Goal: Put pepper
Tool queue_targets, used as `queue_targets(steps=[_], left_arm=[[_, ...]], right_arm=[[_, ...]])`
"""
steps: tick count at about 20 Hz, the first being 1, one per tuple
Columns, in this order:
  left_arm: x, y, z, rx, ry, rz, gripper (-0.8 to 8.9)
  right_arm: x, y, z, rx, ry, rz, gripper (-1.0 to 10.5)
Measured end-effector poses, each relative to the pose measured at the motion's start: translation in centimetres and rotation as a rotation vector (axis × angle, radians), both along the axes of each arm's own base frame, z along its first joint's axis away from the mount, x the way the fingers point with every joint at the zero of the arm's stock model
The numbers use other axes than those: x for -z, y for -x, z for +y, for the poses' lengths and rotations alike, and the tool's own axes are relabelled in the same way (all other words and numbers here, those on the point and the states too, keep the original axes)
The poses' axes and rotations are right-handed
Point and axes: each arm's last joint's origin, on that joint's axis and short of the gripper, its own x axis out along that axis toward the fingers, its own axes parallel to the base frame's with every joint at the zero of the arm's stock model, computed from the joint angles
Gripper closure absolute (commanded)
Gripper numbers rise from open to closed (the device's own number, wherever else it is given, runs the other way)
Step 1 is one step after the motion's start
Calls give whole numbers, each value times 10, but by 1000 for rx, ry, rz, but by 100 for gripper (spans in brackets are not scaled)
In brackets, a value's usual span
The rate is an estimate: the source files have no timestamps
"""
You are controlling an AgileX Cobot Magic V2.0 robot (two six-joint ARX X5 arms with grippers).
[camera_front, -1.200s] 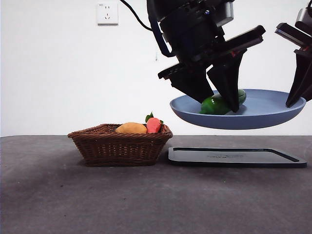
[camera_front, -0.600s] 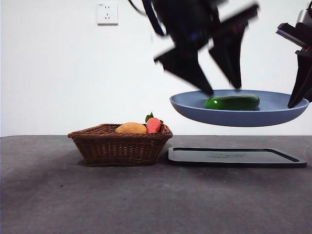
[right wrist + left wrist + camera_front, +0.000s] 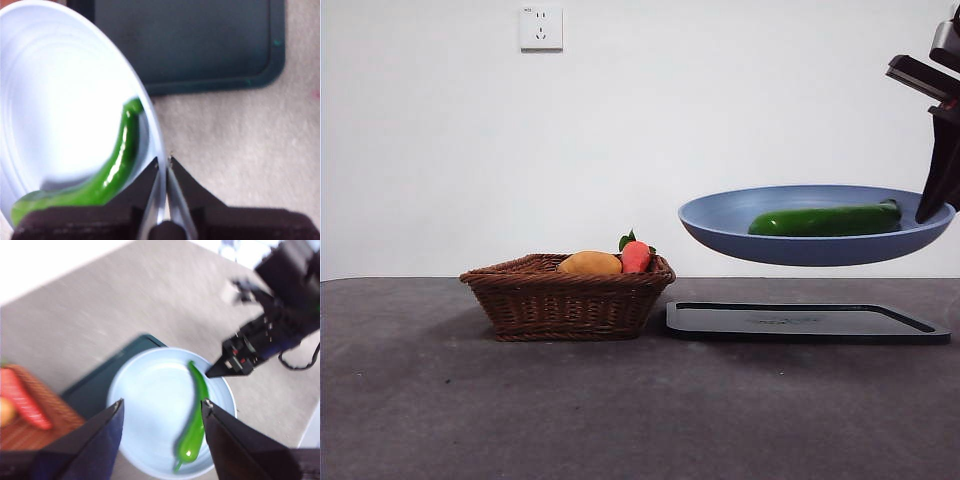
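Note:
The long, glossy green pepper (image 3: 825,221) lies on its side in the blue plate (image 3: 790,250), which hangs in the air above the dark tray. My right gripper (image 3: 940,190) is shut on the plate's rim at the far right; its wrist view shows its jaws (image 3: 163,161) pinching the rim, with the pepper (image 3: 115,170) just inside the plate (image 3: 60,100). My left gripper (image 3: 162,405) is open and empty, high above the plate (image 3: 150,400) and pepper (image 3: 195,425), and out of the front view.
A wicker basket (image 3: 570,300) on the table to the left holds an orange-yellow fruit (image 3: 588,263) and a small red fruit (image 3: 635,256). A flat dark tray (image 3: 807,322) lies under the plate. A wall socket (image 3: 541,27) is behind.
The left gripper let go of the pepper and rose out of the front view. The pepper now lies flat, further toward the right rim. The plate shifted slightly right.

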Motion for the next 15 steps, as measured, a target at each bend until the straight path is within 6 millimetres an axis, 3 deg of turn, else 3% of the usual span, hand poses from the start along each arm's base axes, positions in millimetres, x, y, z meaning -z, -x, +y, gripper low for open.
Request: queue_targets(steps=[4,9,12,15], left_arm=[[-21,19,36,-35,15,-25,542],[-39,43,66,-48,48,-58,542],[-42,50,73,-48,49,-59,542],[-44,53,76,-48,50,-60,542]], right_arm=[[-1,-17,-8,59,5,10,941],[-14,-65,-14,99,4,7,941],[-6,-92,-14,103,2,30,941],[14,-115,-15,106,2,67,941]])
